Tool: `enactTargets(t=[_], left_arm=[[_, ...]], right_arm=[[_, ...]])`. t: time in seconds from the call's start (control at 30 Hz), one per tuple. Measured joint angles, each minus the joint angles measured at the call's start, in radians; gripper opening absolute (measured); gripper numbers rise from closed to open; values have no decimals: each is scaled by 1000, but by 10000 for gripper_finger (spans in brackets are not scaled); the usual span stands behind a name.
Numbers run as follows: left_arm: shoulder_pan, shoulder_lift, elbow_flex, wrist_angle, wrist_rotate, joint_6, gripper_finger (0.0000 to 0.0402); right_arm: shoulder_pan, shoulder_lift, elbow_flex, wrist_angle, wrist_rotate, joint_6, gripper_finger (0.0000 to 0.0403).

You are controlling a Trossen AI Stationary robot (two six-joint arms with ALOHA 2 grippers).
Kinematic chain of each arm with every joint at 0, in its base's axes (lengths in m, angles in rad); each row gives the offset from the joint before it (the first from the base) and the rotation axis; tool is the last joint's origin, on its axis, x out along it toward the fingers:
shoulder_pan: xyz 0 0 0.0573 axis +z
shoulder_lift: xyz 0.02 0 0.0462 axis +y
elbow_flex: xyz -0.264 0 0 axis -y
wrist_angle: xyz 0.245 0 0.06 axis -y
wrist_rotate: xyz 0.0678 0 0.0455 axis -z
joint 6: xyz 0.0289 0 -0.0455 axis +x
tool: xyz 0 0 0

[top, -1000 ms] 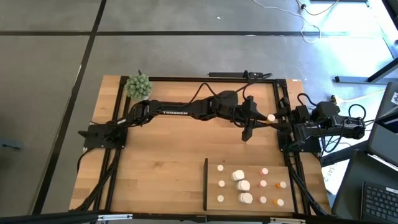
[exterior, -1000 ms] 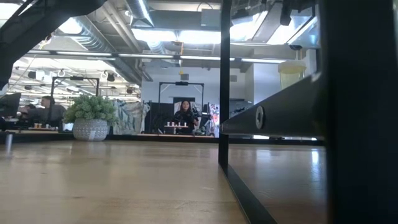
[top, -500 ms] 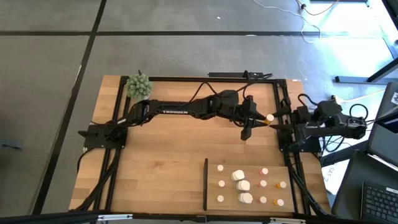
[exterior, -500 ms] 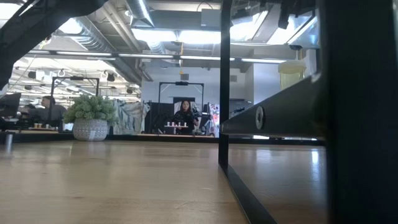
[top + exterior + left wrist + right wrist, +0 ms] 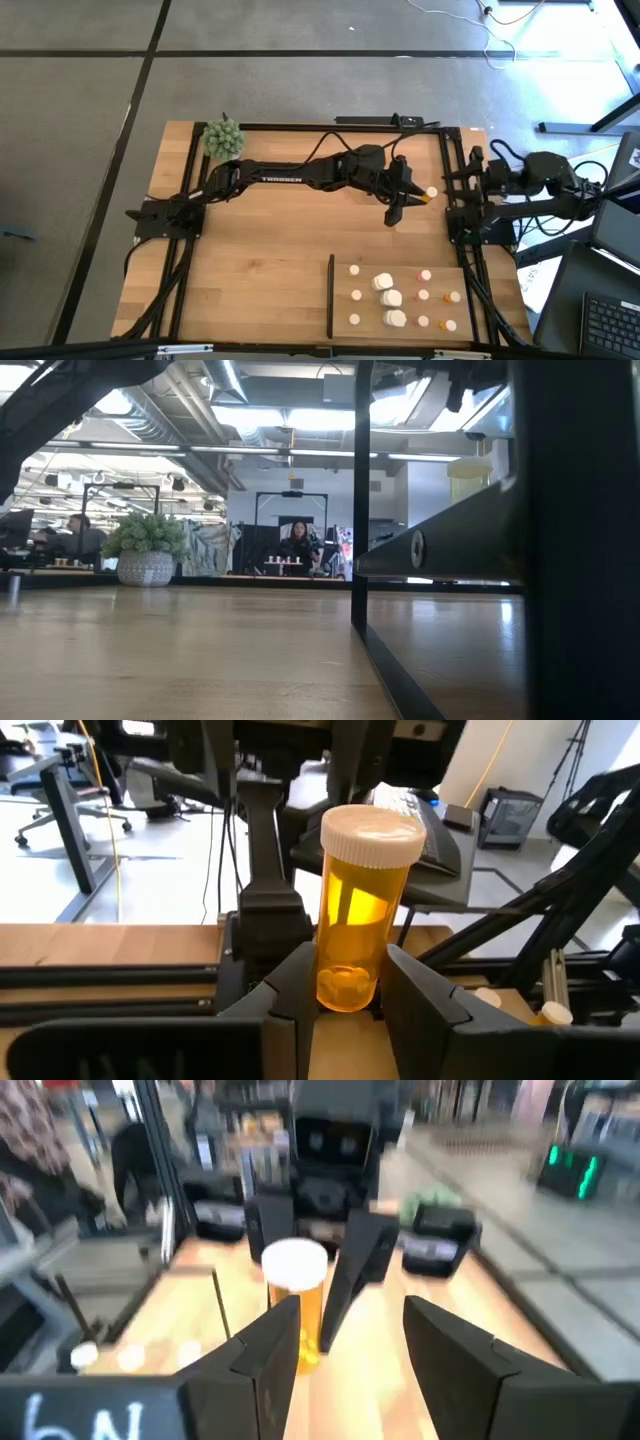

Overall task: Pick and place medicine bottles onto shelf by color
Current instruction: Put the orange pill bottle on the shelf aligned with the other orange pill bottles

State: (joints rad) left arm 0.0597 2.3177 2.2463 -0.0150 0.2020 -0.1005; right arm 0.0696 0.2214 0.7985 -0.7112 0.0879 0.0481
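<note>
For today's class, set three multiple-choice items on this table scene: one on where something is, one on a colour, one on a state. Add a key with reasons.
1. Where does the green spiky plant ball sit?
A. On the shelf
B. At the table's far left corner
C. Between the two arms

2. What colour is the bottle in the left tool?
A. Blue with a black cap
B. All white
C. Orange with a white cap

3. How does the right tool stand?
A. Open, clear of the bottle
B. Shut on the bottle
C. Shut on a shelf bottle

Key:
1 B, the high view shows it at the far left corner.
2 C, the left wrist view shows an amber body and white cap.
3 A, the right wrist view shows its fingers spread, the bottle beyond them.
</note>
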Motion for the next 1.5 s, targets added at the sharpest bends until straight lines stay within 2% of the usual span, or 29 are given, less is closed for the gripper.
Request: enactTargets(t=[0.43, 0.63, 0.77, 1.1, 1.5], left_arm=[[0, 0, 0, -44, -21, 9, 87], [-4, 0, 0, -85, -42, 43, 87], [-4, 0, 0, -83, -42, 51, 87], [-8, 0, 0, -82, -45, 52, 87], [-9, 0, 0, -83, -44, 52, 87]], right_arm=[[0, 371, 292, -338, -2, 24, 180], [0, 484, 440, -457, -5, 27, 180], [0, 548, 509, -529, -64, 68, 180], [0, 664, 534, -578, -73, 77, 180], [0, 720, 534, -574, -73, 48, 180]])
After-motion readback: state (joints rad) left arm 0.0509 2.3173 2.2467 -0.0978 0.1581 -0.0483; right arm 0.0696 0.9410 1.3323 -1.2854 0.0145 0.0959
